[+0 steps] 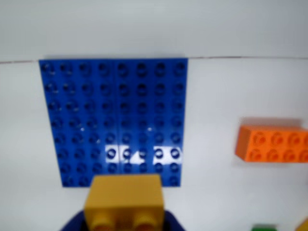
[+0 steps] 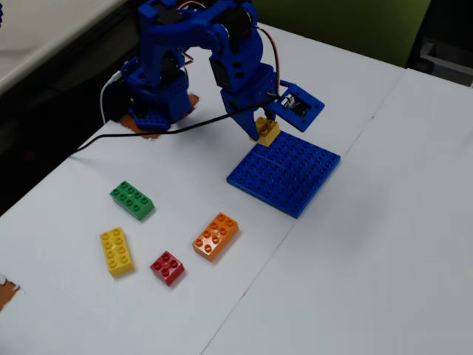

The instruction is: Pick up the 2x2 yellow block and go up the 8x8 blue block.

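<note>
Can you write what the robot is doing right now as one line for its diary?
gripper: shut on 2x2 yellow block | position: above near edge of 8x8 blue block | block: lifted, not yet placed

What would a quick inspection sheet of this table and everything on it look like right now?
Surface: white table with seams between panels.
Job's things: the 2x2 yellow block is held in the gripper, at the near edge of the 8x8 blue block, which lies flat with no brick on it.
Clutter: green brick, long yellow brick, red brick and orange brick, all loose on the table in the fixed view.
Gripper: shut on the yellow block.
Cables: a black cable runs across the table to the arm's gripper.
Surroundings: green panel behind the table.
</note>
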